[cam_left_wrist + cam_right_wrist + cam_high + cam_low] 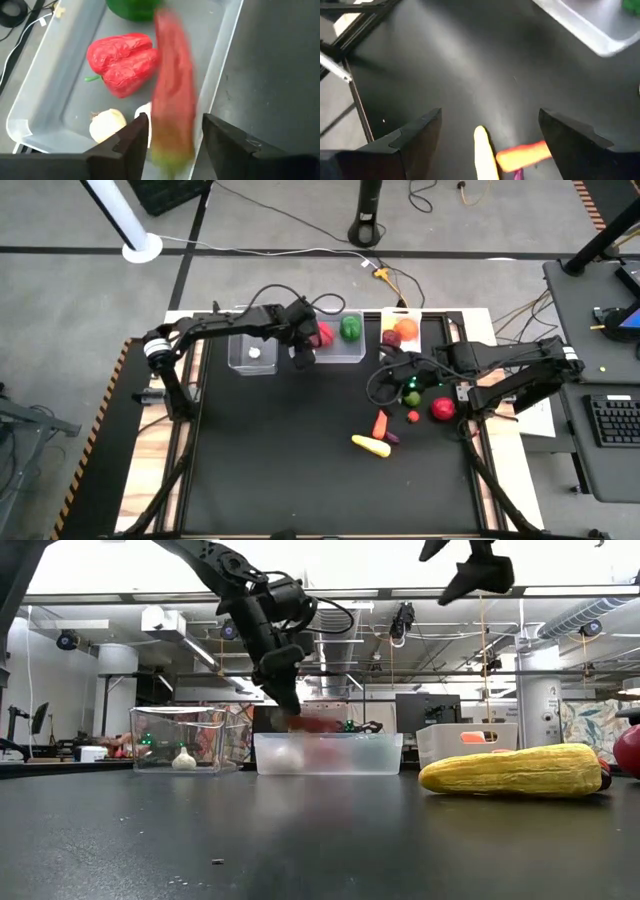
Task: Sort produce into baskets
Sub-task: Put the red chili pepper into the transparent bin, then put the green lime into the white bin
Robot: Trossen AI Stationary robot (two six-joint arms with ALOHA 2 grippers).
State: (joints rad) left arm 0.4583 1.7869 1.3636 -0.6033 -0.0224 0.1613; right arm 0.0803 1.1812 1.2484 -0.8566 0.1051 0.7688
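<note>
My left gripper (303, 348) hangs over the near left part of the wider clear bin (352, 356), fingers open. A long red pepper (172, 90) shows blurred between them. In that bin lie a red bell pepper (122, 62), a green pepper (132, 7) and a white garlic (107, 125). The narrow clear bin (240, 360) holds one garlic (254, 352). The white bin (400, 315) holds an orange and a dark red piece. My right gripper (392, 373) is open and empty above the table, over the yellow squash (484, 152) and the carrot (525, 152). My left gripper points down into the wider clear bin, with the long red pepper (170, 130) between its open fingers, lengthwise along them. A gap shows on one side of the pepper. I cannot tell whether the other finger (131, 142) touches it.
On the table's right part lie a green piece (412, 398), a small orange piece (413, 416), a red round fruit (443, 408), the carrot (380, 423), a purple bit (392, 437) and the squash (371, 445). A cable loops under the right gripper.
</note>
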